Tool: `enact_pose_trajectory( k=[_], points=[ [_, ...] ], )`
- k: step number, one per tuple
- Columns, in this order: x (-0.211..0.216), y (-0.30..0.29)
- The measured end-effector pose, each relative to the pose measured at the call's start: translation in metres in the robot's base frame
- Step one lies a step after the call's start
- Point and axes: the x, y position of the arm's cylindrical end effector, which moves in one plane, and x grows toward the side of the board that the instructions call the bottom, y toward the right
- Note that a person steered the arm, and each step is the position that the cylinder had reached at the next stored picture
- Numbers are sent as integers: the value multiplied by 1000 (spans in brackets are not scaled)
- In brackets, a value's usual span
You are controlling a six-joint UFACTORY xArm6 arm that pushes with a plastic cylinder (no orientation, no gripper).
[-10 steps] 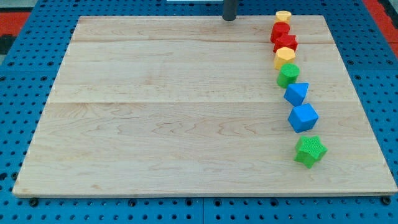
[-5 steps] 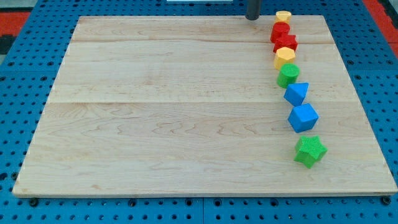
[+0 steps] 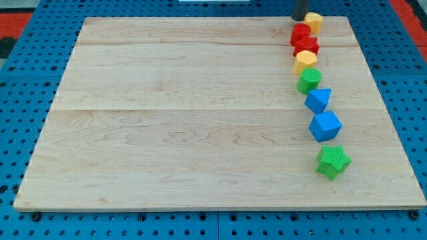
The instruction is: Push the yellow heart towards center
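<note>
**A:** Item one — claw?

**B:** None to list. The arm ends in a bare rod, so open or closed cannot be told. My tip (image 3: 300,18) sits at the top edge of the frame, right of centre, touching the left side of the upper yellow block (image 3: 313,21).

**A:** Item two — the yellow heart?

**B:** There are two yellow pieces, and their shapes are too small to settle. The upper yellow block looks rounded and is probably the heart. It lies at the far upper right of the surface (image 3: 167,133). The lower yellow block (image 3: 305,61) sits under two red blocks (image 3: 305,40) in the same column.

**A:** Remaining stock?

**B:** Going down the right side: green block (image 3: 309,80), two blue blocks (image 3: 321,113), green star (image 3: 332,161).

**A:** Step in hand?

**B:** Contact made, the heart nudged to the right. The heart is not yet headed for the centre, and my tip stands on the wrong side of it.

**A:** Next move?

**B:** By my reckoning, round the block to its upper right, then push down and left — steering past the red blocks just below.
</note>
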Motion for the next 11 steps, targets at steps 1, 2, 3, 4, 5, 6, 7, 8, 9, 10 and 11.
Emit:
enact_pose_trajectory(
  k=[1, 2, 3, 4, 5, 6, 7, 8, 9, 10, 11],
  points=[
    [0, 26],
    [6, 48],
    [18, 73],
    [31, 58],
    [31, 6],
    [26, -51],
    [26, -108],
    [5, -121],
    [49, -152],
    [79, -166],
    [89, -166]
  ],
)
